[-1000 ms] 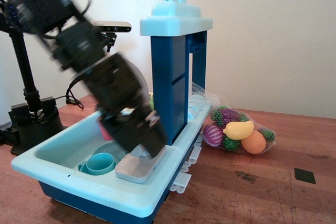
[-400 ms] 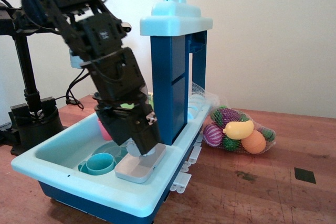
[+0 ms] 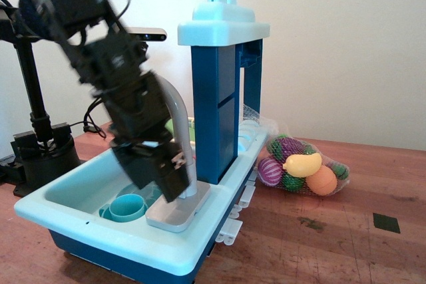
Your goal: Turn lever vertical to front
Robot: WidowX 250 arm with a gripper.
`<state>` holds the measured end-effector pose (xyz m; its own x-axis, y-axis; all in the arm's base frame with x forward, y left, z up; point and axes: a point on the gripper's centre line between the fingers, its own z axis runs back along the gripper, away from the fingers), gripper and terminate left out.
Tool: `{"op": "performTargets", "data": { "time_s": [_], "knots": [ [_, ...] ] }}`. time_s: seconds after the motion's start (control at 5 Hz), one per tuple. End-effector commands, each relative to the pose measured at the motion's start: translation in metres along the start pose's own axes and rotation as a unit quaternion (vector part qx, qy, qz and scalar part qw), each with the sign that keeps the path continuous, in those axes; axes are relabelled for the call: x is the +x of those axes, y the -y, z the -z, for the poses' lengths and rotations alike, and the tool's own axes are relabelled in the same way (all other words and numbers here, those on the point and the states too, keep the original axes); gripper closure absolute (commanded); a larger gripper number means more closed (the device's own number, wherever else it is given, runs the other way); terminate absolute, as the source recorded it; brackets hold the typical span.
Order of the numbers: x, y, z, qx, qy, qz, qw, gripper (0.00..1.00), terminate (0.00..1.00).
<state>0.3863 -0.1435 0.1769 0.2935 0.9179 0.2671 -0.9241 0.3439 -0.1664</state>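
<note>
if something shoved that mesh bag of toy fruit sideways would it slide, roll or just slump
The mesh bag would likely slump and drag, since the netting looks soft. The rounded fruit inside would probably shift, though the net should contain them. It probably weighs little, as the pieces look like plastic.

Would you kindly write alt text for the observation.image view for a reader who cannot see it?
A black robot arm's claw reaches down beside the grey toy faucet in a light blue play sink, hiding its lever. A teal cup sits in the basin, and a net bag of toy fruit lies on the wooden table.
</note>
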Motion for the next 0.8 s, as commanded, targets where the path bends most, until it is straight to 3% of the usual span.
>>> {"op": "performTargets", "data": {
  "time_s": [0.0, 0.4, 0.6],
  "knots": [
    [0.010, -0.026, -0.017, -0.031, 0.021, -0.057, 0.9977, 0.00, 0.00],
    [0.012, -0.025, 0.007, -0.027, 0.011, -0.070, 0.9971, 0.00, 0.00],
    [0.017, -0.013, 0.002, -0.041, 0.023, -0.081, 0.9956, 0.00, 0.00]
  ]
}}
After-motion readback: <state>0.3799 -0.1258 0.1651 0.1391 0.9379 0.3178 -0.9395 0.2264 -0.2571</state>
